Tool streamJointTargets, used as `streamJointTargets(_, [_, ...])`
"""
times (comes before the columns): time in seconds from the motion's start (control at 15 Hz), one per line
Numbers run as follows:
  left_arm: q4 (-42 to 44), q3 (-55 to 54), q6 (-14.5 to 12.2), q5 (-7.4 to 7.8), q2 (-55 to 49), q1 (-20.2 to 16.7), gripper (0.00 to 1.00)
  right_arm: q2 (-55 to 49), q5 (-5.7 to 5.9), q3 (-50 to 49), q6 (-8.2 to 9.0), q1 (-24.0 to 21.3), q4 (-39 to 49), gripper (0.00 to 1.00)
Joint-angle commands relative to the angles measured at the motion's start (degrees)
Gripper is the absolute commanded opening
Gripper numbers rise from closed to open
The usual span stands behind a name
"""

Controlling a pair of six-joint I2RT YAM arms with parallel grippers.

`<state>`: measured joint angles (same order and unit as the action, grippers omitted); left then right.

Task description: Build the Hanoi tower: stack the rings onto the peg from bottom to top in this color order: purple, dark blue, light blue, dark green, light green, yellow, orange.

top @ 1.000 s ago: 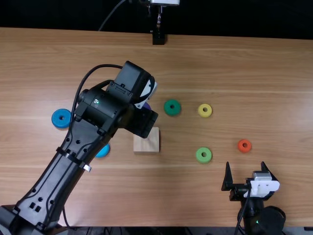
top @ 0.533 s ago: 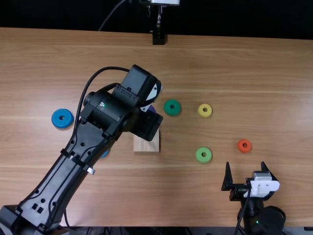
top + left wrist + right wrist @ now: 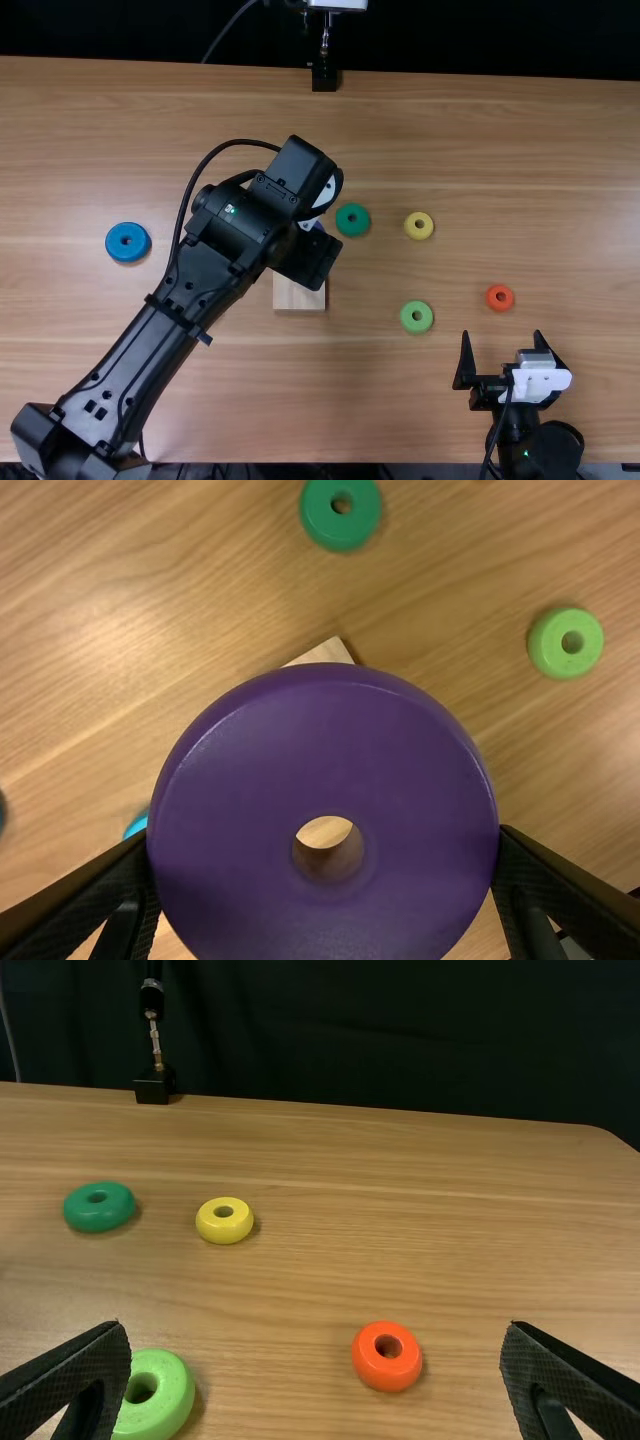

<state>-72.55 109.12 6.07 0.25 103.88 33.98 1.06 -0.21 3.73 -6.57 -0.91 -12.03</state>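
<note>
Purple ring (image 3: 320,730) shifted right in left gripper (image 3: 308,260).

The surface (image 3: 500,130) is smooth wood with a satin sheen and visible grain; the block (image 3: 299,296) is paler, matt wood. The purple ring (image 3: 320,740) looks smooth and softly shiny, the orange ring (image 3: 366,1359) glossier. The right tool (image 3: 502,335) has matt, finely textured fingers (image 3: 85,1368). The backdrop (image 3: 380,1035) looks like dull cloth.
</note>
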Motion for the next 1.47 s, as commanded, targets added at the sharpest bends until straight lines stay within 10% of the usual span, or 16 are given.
streamJointTargets(0.0, [0.20, 1.71, 0.26, -0.15, 1.51, 1.27, 0.00, -1.06, 0.52, -2.85, -0.18, -0.24, -3.74, 1.00])
streamJointTargets(1.13, [0.31, 1.45, 0.05, -0.25, 4.32, 0.56, 0.00, -1.06, 0.52, -2.85, -0.18, -0.24, -3.74, 1.00])
streamJointTargets(1.33, [0.20, 1.36, -0.05, -0.36, 4.23, 0.30, 0.90, -1.06, 0.52, -2.85, -0.18, -0.24, -3.74, 1.00])
streamJointTargets(1.4, [-0.01, 1.27, 0.05, -0.15, 4.32, -0.14, 1.00, -1.06, 0.52, -2.85, -0.18, -0.24, -3.74, 1.00])
